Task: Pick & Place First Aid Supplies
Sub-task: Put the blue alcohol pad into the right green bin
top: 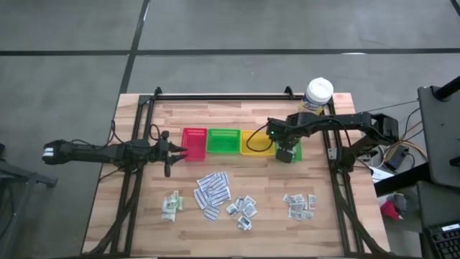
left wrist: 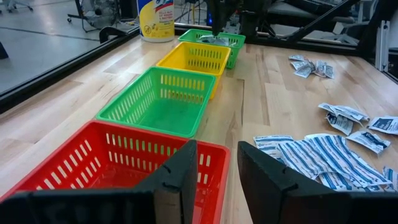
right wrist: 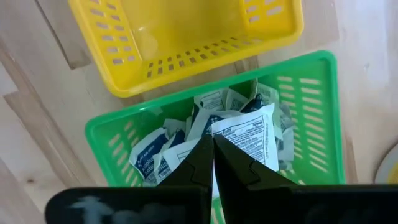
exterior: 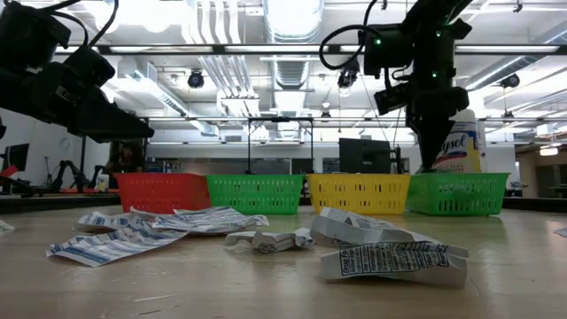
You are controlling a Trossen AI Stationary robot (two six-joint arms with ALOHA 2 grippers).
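Butcher-block planks carry everything you are working with, so read the scene outward from your right gripper [right wrist: 212, 163]. It hangs directly above the far-right green tray [right wrist: 311, 130], fingers pressed together with no gap showing between them, and a white printed packet [right wrist: 249, 140] sits right at the tips; you cannot tell from here whether that packet is pinched or already lying on the heap of packets in the tray. Either way, the thing lies straight below the tool, so I'd judge the coming move to be a vertical one: release or lift clear.

Just beside that tray stands the yellow tray [top: 256, 142], which looks bare inside, then a second green tray [top: 223, 141] and the red tray [top: 194, 143], all in one row. Your left gripper [left wrist: 214, 171] waits at the red tray's end of the row, fingers parted, holding nothing.

Loose supplies remain on the near half of the table: long striped strips [top: 213, 193] in the middle, small squares [top: 243, 208] next to them, pale sachets [top: 171, 205] toward the left arm's side, and another cluster [top: 299, 204] on the right arm's side. That last cluster is nearer your right arm.

A white-lidded tub [top: 317, 95] stands behind the trays; beyond is an open workshop with ceiling lights.
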